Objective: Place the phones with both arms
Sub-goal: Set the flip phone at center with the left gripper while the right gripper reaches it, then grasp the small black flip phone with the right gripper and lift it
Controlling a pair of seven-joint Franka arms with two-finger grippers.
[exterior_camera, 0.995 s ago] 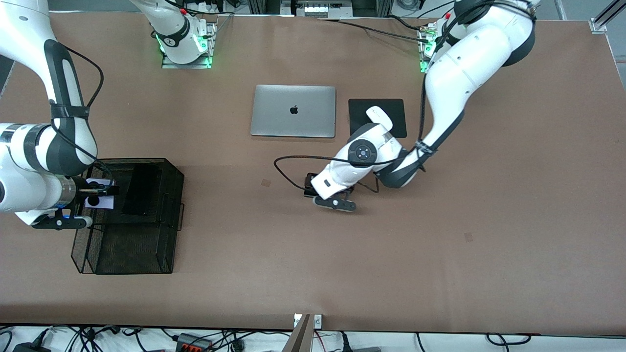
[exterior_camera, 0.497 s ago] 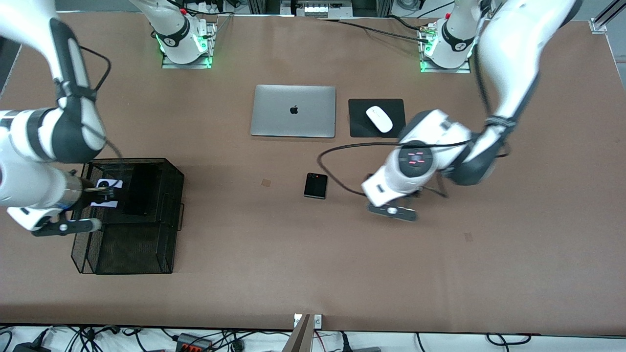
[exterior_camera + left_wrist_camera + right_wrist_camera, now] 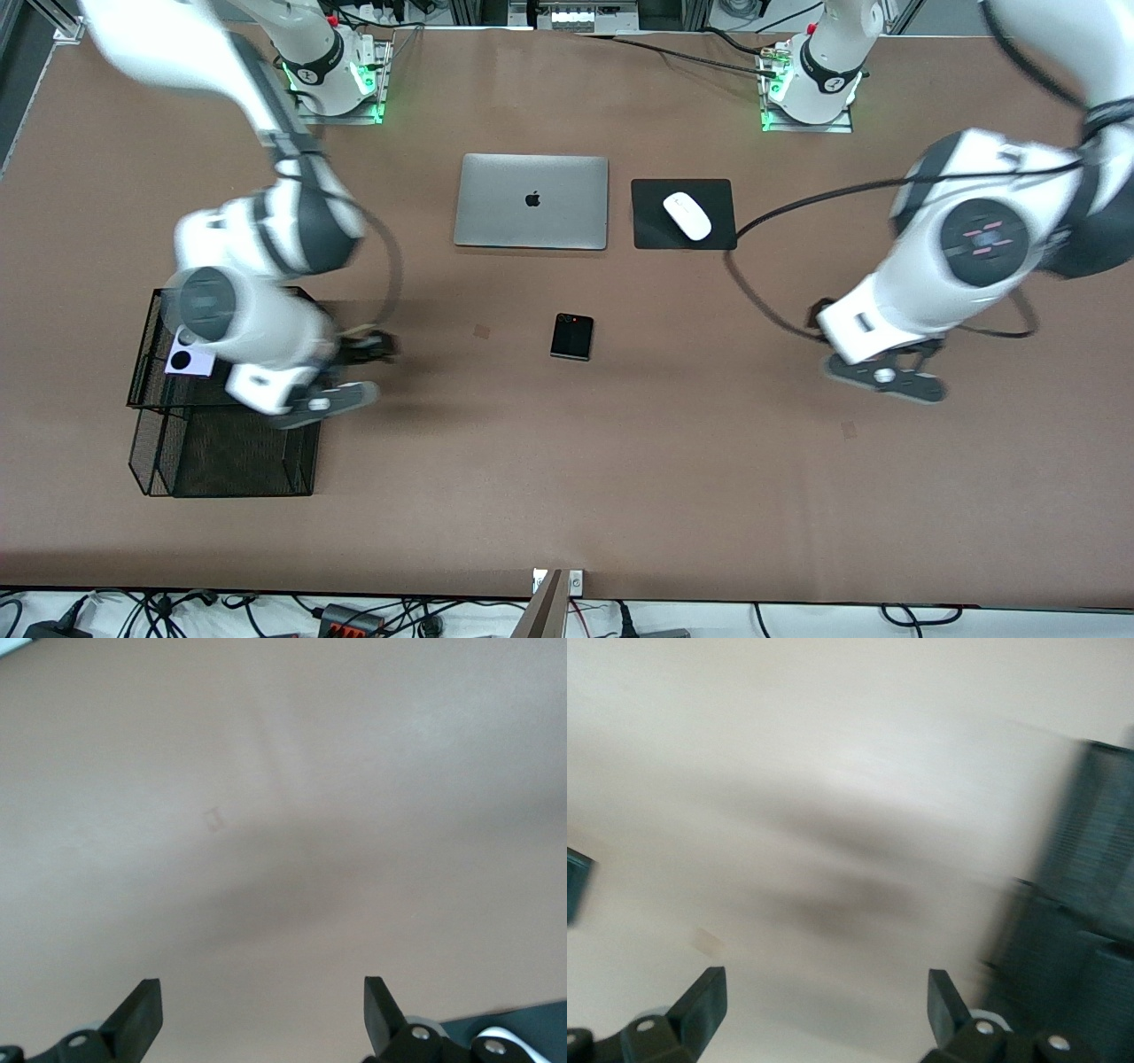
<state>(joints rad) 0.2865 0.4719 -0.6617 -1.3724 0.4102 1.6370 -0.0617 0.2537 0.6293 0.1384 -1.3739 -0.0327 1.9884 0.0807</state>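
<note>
Two phones show on the brown tabletop [image 3: 567,496]: a small squarish black phone [image 3: 571,337] lies flat near the middle, alone and touched by nothing, and a small squarish lilac-white phone with two round black lenses [image 3: 190,361] rests in the black wire-mesh tray [image 3: 221,461] at the right arm's end. A long slim black phone cannot be made out; the right arm covers much of the tray. Taking the black phone as the centre of a clock on the front view, the closed silver laptop [image 3: 532,201] sits at about eleven o'clock, the white mouse [image 3: 687,215] on its black mouse pad [image 3: 651,230] at about one o'clock, the tray at about nine o'clock. The right hand [image 3: 365,347] hangs over the tabletop just beside the tray's edge, at about nine o'clock from the black phone; its wrist view shows the two black fingers [image 3: 702,999] spread wide with nothing between them. The left hand [image 3: 904,350] hangs over bare tabletop toward the left arm's end, at about three o'clock and well apart from the black phone; its fingers [image 3: 142,1014] likewise stand wide apart and empty.
</note>
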